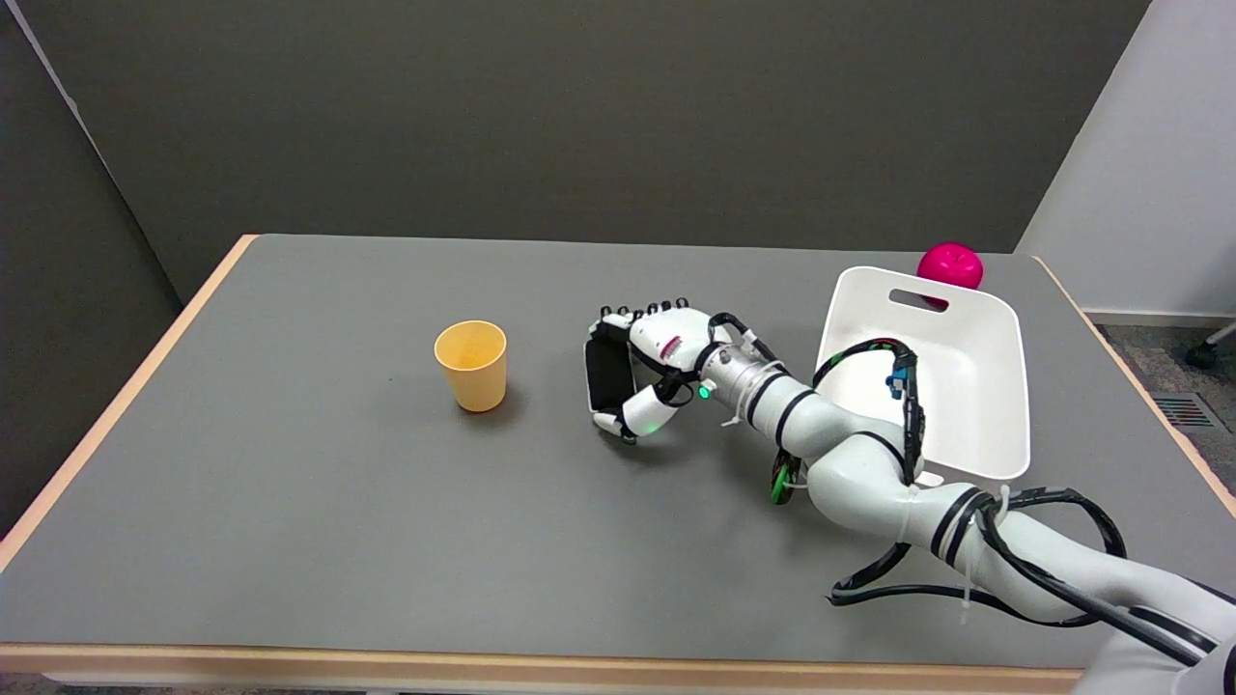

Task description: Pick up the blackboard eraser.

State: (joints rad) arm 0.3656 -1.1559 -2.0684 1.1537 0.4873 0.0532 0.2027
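The blackboard eraser (609, 375) is a dark, flat block near the middle of the grey table (290, 502). My right hand (661, 355) wraps it from the right: the fingers (645, 311) curl over its far edge and the thumb (632, 415) presses its near edge. The eraser is gripped between them, low over the table; I cannot tell whether it still touches the surface. Its right side shows clear of the palm.
An orange cup (471, 364) stands upright left of the eraser, about a hand's width away. A white bin (975, 386) sits at the right, partly behind my forearm. A pink apple (950, 264) lies behind the bin by the far edge.
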